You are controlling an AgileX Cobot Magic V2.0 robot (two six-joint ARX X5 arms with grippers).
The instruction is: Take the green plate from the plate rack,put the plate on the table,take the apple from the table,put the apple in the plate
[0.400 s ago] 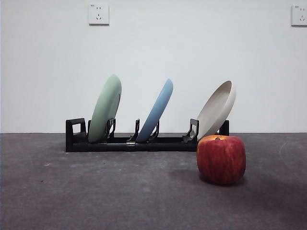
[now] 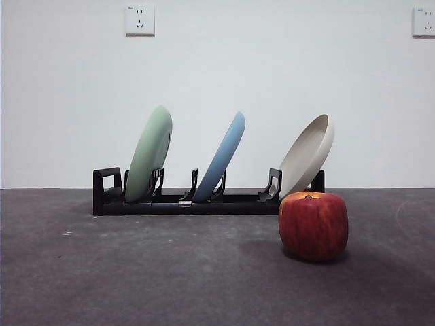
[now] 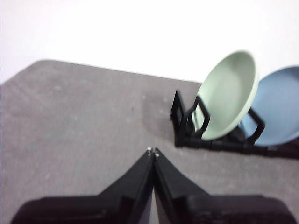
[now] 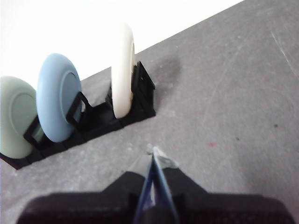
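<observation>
Plate (image 3: pixel 227 95) – green, racked, well beyond left claw (image 3: pixel 153 151) | both claws pinched empty

Looking level across my flat dark grey, mottled matte table (image 2: pixel 136 272), I see the long low black plate rack (image 2: pixel 183 202) with upright slotted brackets standing before a plain white wall (image 2: pixel 217 75); in it lean three plates, all tilted to the right. The wide, shallow, pale sage green plate (image 2: pixel 149 153) sits at the left end, the light blue round plate (image 2: pixel 223 155) in the middle, the beige round plate (image 2: pixel 309 153) at the right end; the blocky, rounded red apple (image 2: pixel 313 226) with faint yellowish streaks rests on the table in front of the rack's right end, overlapping the beige plate's lower edge; two white wall sockets (image 2: pixel 139 20) sit high on the wall.
</observation>
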